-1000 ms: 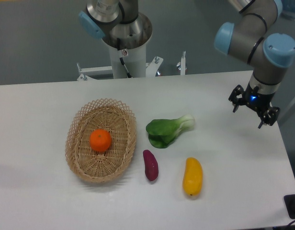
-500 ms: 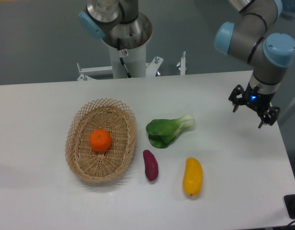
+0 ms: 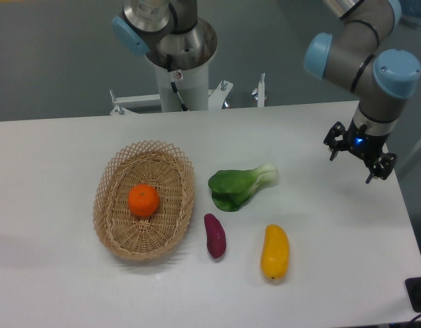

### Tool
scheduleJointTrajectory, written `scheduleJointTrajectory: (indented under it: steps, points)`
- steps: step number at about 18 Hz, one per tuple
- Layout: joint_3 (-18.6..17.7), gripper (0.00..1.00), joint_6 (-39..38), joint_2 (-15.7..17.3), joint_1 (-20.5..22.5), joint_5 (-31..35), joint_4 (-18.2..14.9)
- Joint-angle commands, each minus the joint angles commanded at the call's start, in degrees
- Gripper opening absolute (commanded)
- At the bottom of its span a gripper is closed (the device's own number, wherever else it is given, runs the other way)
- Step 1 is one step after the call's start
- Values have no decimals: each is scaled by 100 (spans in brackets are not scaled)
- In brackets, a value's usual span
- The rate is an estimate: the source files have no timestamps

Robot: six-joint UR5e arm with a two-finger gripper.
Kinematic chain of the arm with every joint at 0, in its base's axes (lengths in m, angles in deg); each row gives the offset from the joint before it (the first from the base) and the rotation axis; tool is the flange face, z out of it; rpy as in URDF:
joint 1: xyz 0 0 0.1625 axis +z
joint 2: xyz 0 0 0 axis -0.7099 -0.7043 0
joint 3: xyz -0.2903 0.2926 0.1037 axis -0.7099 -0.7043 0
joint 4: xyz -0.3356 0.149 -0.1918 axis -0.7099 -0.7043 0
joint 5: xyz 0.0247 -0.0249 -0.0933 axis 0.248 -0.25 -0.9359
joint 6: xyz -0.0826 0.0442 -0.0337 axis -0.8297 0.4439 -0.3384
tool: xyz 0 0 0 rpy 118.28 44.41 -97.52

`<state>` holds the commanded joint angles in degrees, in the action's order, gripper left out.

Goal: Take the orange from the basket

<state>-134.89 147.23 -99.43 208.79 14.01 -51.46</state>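
The orange (image 3: 143, 200) is small, round and bright orange. It lies in the middle of the oval tan wicker basket (image 3: 116, 229) on the left half of the white table. My gripper (image 3: 357, 160) hangs above the table's right side, far to the right of the basket. Its black fingers (image 3: 333, 148) are spread apart with nothing between them.
A green leafy vegetable (image 3: 239, 186) lies right of the basket. A purple sweet potato (image 3: 214, 235) and a yellow-orange mango-shaped fruit (image 3: 275, 251) lie in front of it. The arm's base column (image 3: 180, 65) stands behind the table. The table's right edge (image 3: 406, 205) is near the gripper.
The gripper has shifted very slightly to the left. Nothing else has moved.
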Motion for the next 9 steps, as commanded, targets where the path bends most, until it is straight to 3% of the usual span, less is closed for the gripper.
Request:
scheduleJointTrajectory:
  steps: [3,9]
  points:
    - [-114,100,-52,44,-114,44,-18]
    - [-149,100,-1228,106,-667,27,-36]
